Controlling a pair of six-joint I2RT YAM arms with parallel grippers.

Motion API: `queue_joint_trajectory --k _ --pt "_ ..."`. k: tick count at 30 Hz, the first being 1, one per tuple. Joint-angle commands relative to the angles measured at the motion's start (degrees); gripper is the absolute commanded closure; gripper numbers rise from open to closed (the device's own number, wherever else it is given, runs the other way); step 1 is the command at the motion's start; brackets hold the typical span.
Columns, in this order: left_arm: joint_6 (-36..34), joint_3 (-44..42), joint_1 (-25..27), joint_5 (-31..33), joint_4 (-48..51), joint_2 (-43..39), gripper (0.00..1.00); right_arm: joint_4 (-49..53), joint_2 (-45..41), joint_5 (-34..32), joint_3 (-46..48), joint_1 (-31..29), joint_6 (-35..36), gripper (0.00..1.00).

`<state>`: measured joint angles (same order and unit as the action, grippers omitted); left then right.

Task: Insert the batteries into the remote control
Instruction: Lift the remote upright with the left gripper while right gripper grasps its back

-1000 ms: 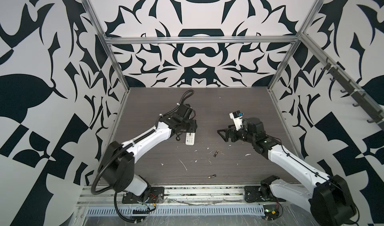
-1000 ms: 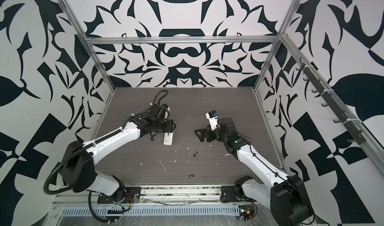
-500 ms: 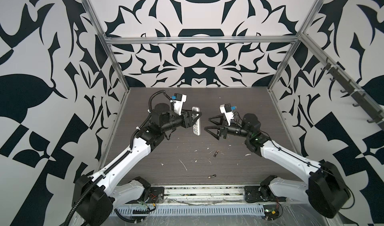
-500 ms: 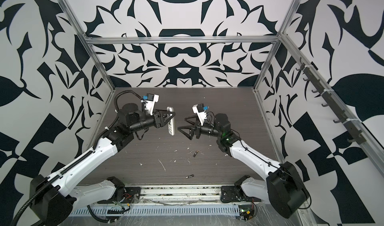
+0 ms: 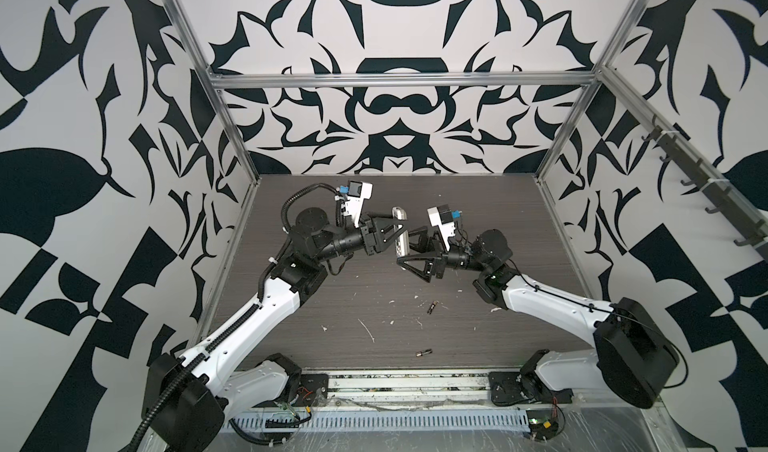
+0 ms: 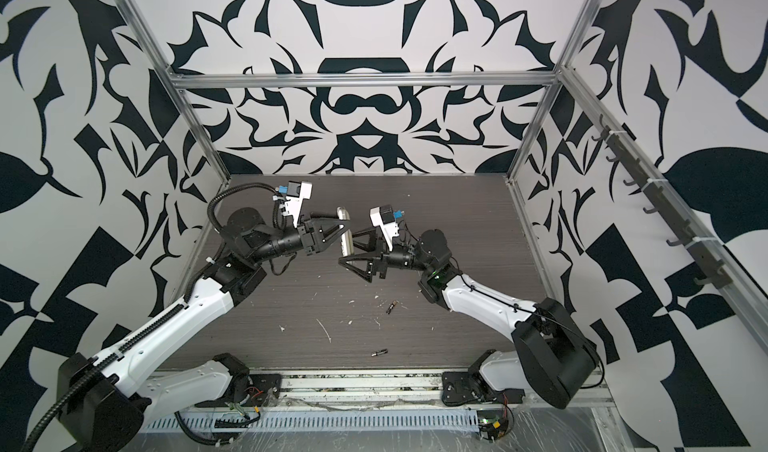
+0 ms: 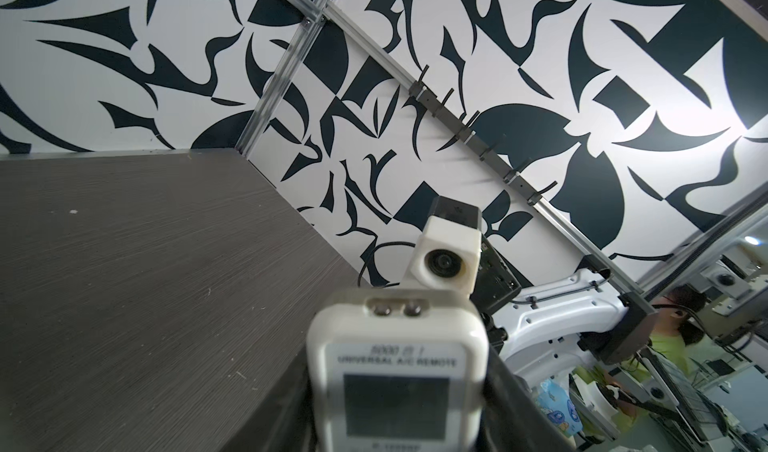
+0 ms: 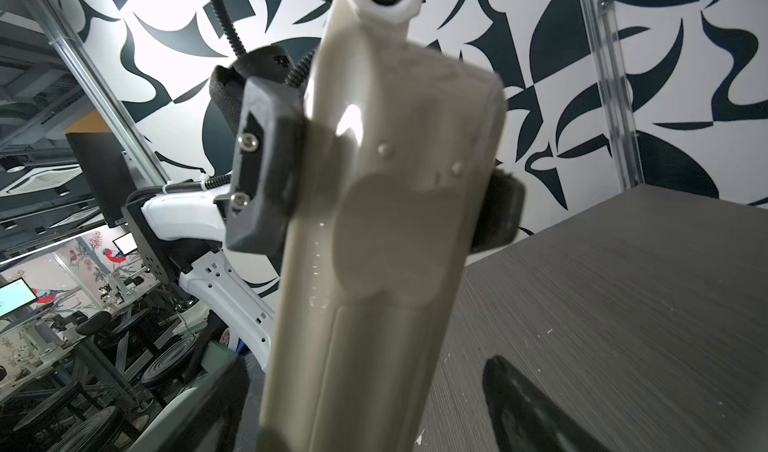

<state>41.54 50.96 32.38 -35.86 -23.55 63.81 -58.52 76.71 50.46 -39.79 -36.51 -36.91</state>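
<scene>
Left pincer [image 5: 397,233] is clamped on the long sides of the remote control [image 5: 399,214], holding it on end in the air over the middle of the tabletop [image 5: 490,221], screen toward its own wrist camera. The right pincer [image 5: 405,247] faces it, jaws spread wide on either side of the remote's lower part; whether they touch it I cannot tell. The batteries [image 5: 432,306] lie apart on the tabletop right of centre, one [image 5: 424,352] close to the front edge, among white scraps [image 5: 368,330].
</scene>
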Motion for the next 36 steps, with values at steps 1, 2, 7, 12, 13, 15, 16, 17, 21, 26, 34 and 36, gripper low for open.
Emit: queue_joint_trajectory --k 1,2,7,12,13,15,16,17,21,26,34,36 --pt "2.1 -0.6 -0.6 -2.2 -4.5 -0.8 0.64 -6.1 -0.2 1.8 -2.2 -0.4 -1.7 0.14" --pt "2.2 -0.6 -0.7 -2.4 -4.5 -0.9 0.64 -6.3 -0.2 1.9 -2.2 -0.5 -1.7 0.17" --pt "3.5 -0.5 -0.7 -4.1 -6.5 -0.5 0.65 -6.2 0.2 3.1 -2.2 -1.4 -1.5 0.21" --pt "4.6 -0.8 -0.8 -4.7 -8.6 0.2 0.65 -6.1 0.1 3.7 -2.3 -1.9 -1.2 0.28" --pt "4.7 -0.8 -0.8 -4.8 -8.6 0.2 0.65 -6.0 -0.1 3.7 -2.4 -1.8 -1.2 0.30" --pt "4.9 -0.9 -0.8 -4.7 -9.0 0.3 0.65 -5.9 -0.1 3.6 -2.4 -1.8 -0.9 0.35" --pt "4.9 -0.9 -0.8 -4.6 -9.2 0.4 0.65 -5.8 -0.2 3.5 -2.4 -1.8 -0.8 0.37" --pt "5.0 -0.9 -0.9 -4.5 -9.2 0.4 0.65 -5.7 -0.2 3.4 -2.4 -1.8 -0.7 0.38" --pt "5.0 -1.3 -1.0 -3.8 -9.2 0.2 0.66 -5.7 -0.6 3.4 -2.4 -1.8 -0.7 0.45" --pt "4.8 -1.8 -1.4 -2.9 -8.9 0.3 0.66 -4.1 -1.5 2.8 -2.3 -1.9 0.3 0.66" --pt "1.1 -0.6 -1.5 1.1 -0.8 0.4 0.19 5.1 -3.4 -2.6 -2.0 -1.8 6.9 0.99" --pt "-1.0 0.5 -1.5 3.4 3.8 0.0 0.01 10.9 -4.3 -6.3 -2.5 -1.8 10.6 1.00"
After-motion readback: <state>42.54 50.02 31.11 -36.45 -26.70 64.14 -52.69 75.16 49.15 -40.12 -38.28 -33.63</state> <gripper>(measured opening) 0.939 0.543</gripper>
